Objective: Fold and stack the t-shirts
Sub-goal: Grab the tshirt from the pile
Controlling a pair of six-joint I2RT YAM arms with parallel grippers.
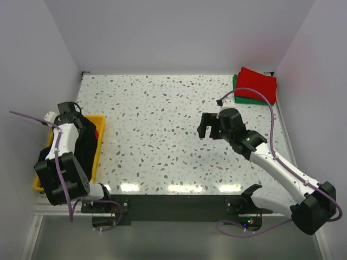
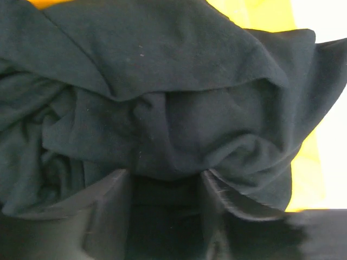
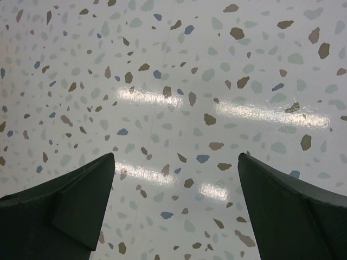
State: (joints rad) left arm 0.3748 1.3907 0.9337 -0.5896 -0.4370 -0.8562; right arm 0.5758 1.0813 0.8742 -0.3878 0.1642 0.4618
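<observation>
A crumpled black t-shirt (image 1: pixel 84 147) lies in the yellow bin and fills the left wrist view (image 2: pixel 162 92). My left gripper (image 1: pixel 69 115) reaches down into the bin. Its jaws (image 2: pixel 164 176) are partly closed with a bunch of the black cloth pinched between them, and folds run toward the gap. A folded red t-shirt (image 1: pixel 258 81) lies on a folded green one (image 1: pixel 239 95) at the back right corner. My right gripper (image 1: pixel 209 125) hovers open and empty over the middle right of the table; its wrist view (image 3: pixel 176 157) shows only bare speckled tabletop.
The yellow bin (image 1: pixel 98 154) stands at the table's left edge, with a bit of red cloth (image 1: pixel 96 133) showing beside the black shirt. White walls close the back and both sides. A purple cable (image 1: pixel 255 92) loops over the right arm near the folded stack.
</observation>
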